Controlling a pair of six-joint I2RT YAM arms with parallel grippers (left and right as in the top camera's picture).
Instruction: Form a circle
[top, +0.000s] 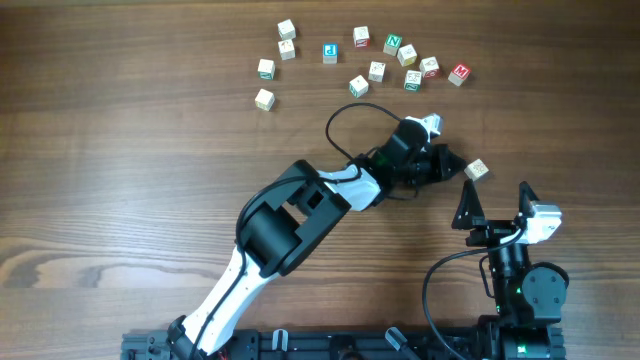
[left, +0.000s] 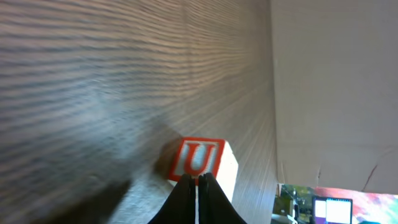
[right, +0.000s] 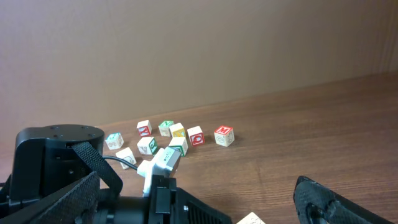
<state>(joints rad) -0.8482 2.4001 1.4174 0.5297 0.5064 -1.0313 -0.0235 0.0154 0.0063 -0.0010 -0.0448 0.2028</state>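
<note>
left arm (top: 300, 215) reaches out to the right, left jaws pinched shut, tips right at the near face of a lone cube (top: 477, 169) with a red u. touching it or not, can't tell. that cube sits well apart from the circle (top: 377, 70), a loose, ragged arc of lettered cubes on the far side of the desk (top: 120, 180). right jaws spread wide, holding nothing, near the lone cube.

Pale wooden cube (left: 198, 158), just ahead of the black left end effector (left: 198, 191): red letter U inside a red border. Farther off, a green-lettered pale cube (top: 392, 44), a blue-lettered pale cube (top: 330, 52) and a red-lettered pale cube (top: 459, 73). Worktop (top: 120, 150): brown, streaked wood grain.
</note>
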